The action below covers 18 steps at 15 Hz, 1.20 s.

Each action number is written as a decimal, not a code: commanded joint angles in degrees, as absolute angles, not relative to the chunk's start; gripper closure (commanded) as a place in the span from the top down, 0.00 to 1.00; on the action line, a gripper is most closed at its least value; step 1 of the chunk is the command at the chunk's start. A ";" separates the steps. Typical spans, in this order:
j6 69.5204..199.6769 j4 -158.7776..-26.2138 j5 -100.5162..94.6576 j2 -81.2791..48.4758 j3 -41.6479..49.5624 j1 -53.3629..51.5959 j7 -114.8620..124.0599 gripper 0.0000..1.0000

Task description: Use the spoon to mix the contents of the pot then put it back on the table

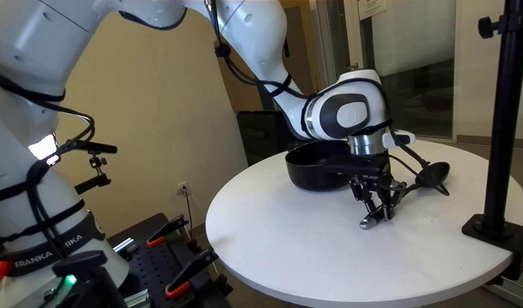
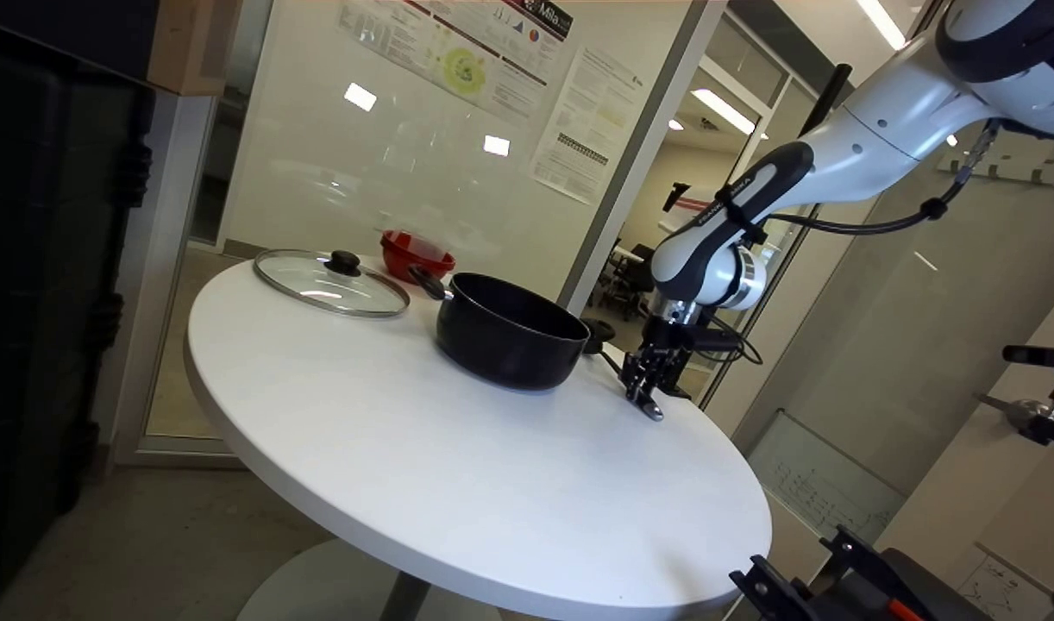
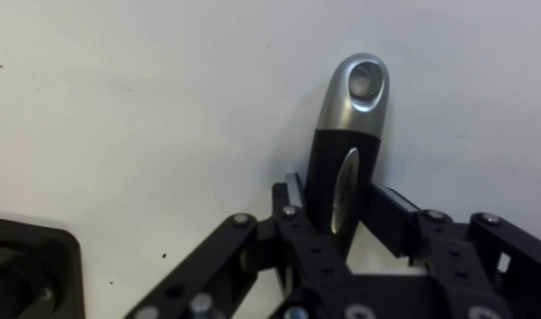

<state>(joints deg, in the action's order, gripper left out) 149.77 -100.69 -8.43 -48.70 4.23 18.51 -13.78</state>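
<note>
The black spoon lies on the white round table (image 1: 287,248), its oval bowl (image 1: 440,170) pointing away from the arm's base. Its black handle with a silver end (image 3: 352,119) shows in the wrist view. My gripper (image 1: 379,213) points down at the table with one finger on each side of the handle. In the wrist view the fingers (image 3: 337,199) are still closing on both sides of it. The black pot (image 1: 315,175) stands upright beside the gripper; it also shows in an exterior view (image 2: 510,349) with its side handle. The pot's contents are hidden by its wall.
A glass lid (image 2: 298,283) and a small red bowl (image 2: 410,254) lie beyond the pot. A black pole (image 1: 503,128) is clamped at the table edge near the gripper; its base (image 3: 36,283) shows in the wrist view.
</note>
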 commanded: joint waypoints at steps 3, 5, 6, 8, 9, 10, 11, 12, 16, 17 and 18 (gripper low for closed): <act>146.22 -100.30 -6.38 -47.62 2.13 19.69 -18.23 0.08; 145.36 -102.42 -5.85 -44.93 0.95 20.48 -20.10 0.08; 145.13 -104.03 -5.16 -42.93 -0.02 21.17 -21.31 0.08; 146.15 -107.52 -3.48 -38.52 -1.85 22.51 -24.03 0.08; 146.51 -108.94 -2.55 -36.29 -2.35 22.82 -24.65 0.08; 146.69 -109.95 -1.71 -34.22 -2.47 22.82 -24.55 0.08; 146.40 -110.41 -0.67 -32.62 -2.66 22.91 -24.69 0.08; 145.93 -110.85 0.22 -31.07 -2.74 22.82 -24.87 0.08; 143.33 -111.45 0.39 -26.47 -1.38 20.65 -24.74 0.08; 140.45 -110.85 -0.06 -25.80 -1.39 20.17 -25.60 0.08; 136.84 -109.82 -0.88 -25.33 -1.21 19.27 -26.32 0.08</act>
<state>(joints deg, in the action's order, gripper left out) 143.92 -109.69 -0.82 -28.58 -1.93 21.29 -23.44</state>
